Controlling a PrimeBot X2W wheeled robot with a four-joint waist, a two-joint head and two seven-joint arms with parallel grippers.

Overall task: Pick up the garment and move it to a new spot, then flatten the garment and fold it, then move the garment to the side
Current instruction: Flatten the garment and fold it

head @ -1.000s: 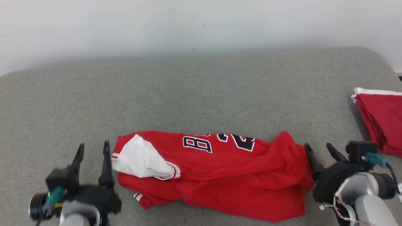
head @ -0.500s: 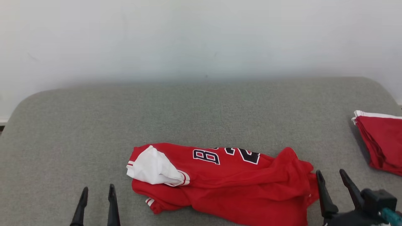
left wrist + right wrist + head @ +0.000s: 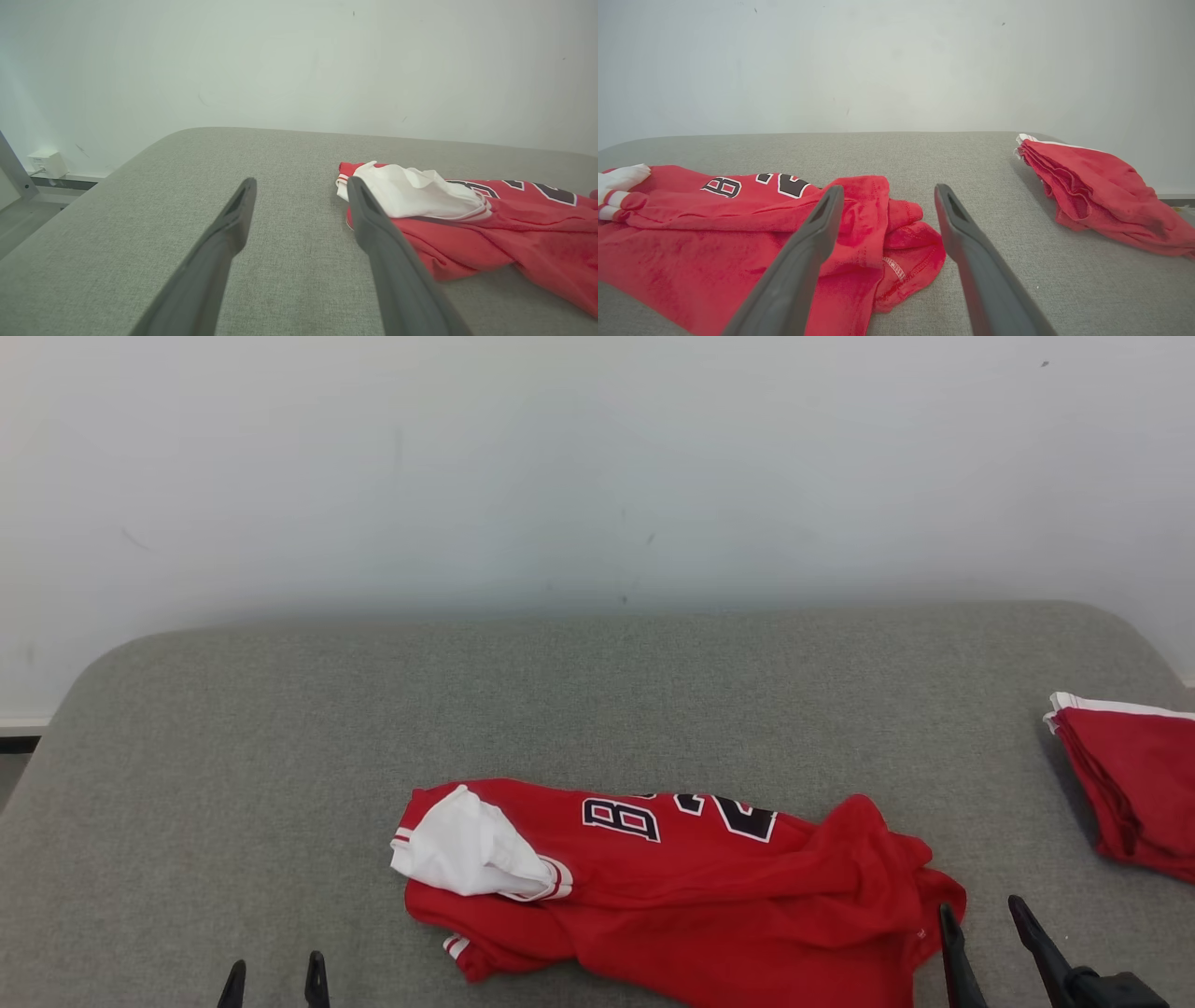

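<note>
While both pairs of fingers stand wide and empty, the left gripper sits left of the crumpled red jersey, the right gripper by its right end. That jersey lies mid-front on the grey cushion, with a folded red garment farther right.

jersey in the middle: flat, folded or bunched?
Bunched. The jersey lies rumpled, white lining turned out at one end, cloth heaped at the other.

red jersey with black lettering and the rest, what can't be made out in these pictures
Crumpled red jersey: head view's bottom edge cuts its near side; its own fold hides part of the lettering.
Folded red garment: head view's right edge cuts it.
Left gripper, right gripper: bodies below head view's bottom edge.
</note>
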